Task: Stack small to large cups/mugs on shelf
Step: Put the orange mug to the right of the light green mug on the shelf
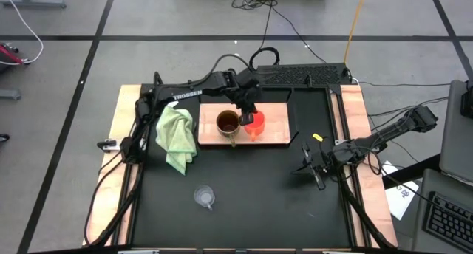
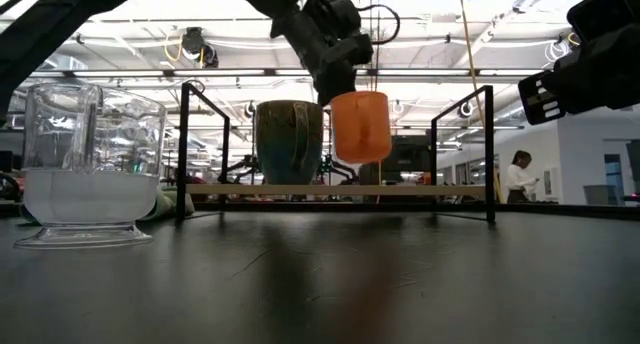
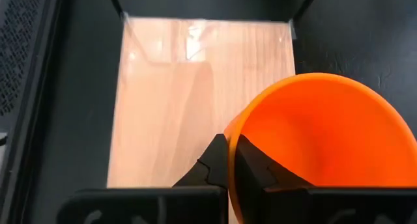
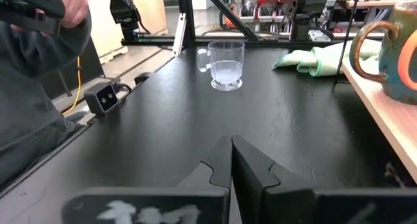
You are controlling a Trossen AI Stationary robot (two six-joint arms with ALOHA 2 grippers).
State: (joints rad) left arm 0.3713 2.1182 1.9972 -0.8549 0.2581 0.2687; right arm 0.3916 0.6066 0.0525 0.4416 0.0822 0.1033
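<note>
The brown mug [image 1: 228, 122] stands upright by its base on the light wooden shelf board [image 1: 275, 134]. My left gripper [image 1: 247, 110] is over the board, just right of the mug, and is shut on the orange cup [image 1: 256, 125]. In the low view the orange cup [image 2: 360, 126] hangs above the board [image 2: 410, 190], beside the mug [image 2: 289, 142]. The clear cup [image 1: 205, 196] stands on the black tabletop near the front. My right gripper [image 1: 314, 165] is shut and empty over the table's right part. My left gripper pinches the orange cup's rim wall [image 3: 229, 131], with one finger [image 3: 254, 175] inside the cup and the other [image 3: 212, 167] outside. The fingers come from above, pointing down. The cup hangs below them with its mouth up, slightly tilted, clear of the board.
A light green cloth [image 1: 176, 136] lies crumpled left of the board. A thin black frame [image 2: 489, 149] stands around the board. Pale wooden strips [image 1: 122, 158] edge the table. A person [image 4: 32, 87] is beside the table in the right wrist view.
</note>
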